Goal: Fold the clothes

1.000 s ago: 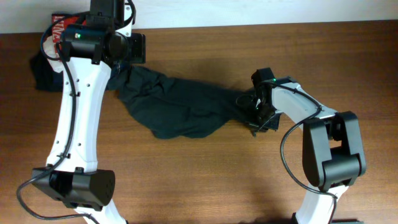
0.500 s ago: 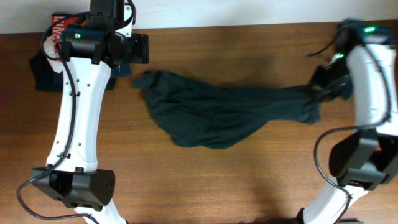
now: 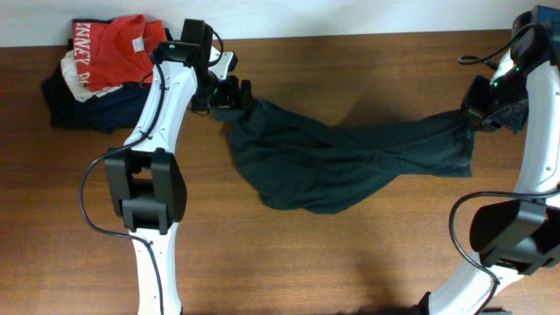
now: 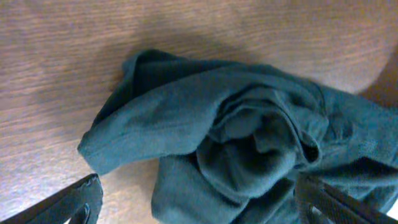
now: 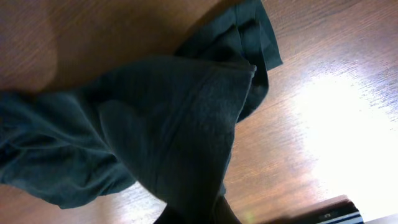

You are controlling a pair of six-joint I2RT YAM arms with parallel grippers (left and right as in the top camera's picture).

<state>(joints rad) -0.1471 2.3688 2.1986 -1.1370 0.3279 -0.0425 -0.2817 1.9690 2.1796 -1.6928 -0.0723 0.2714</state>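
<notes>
The clothes, a very dark T-shirt (image 3: 341, 162), lie stretched and crumpled across the table's middle; no lettering shows. At its bunched left end is my left gripper (image 3: 238, 94), open. In the left wrist view the fingers (image 4: 84, 196) stand wide apart on either side of the folded cloth (image 4: 236, 124), not pinching it. My right gripper (image 3: 479, 114) is shut on the shirt's right end and holds it lifted off the wood. In the right wrist view the dark cloth (image 5: 168, 118) runs out from the shut jaws of the right gripper (image 5: 205, 214) and hides them.
A red-orange shirt (image 3: 109, 48) with white letters lies on dark navy folded garments (image 3: 74, 105) at the far left back corner. The wooden table (image 3: 350, 254) shows bare wood in front of the shirt. A pale wall runs along the back edge.
My left arm has swung away from the stack to the shirt's left end, and its jaws have opened wide. The right gripper has drawn the shirt a little further right.
</notes>
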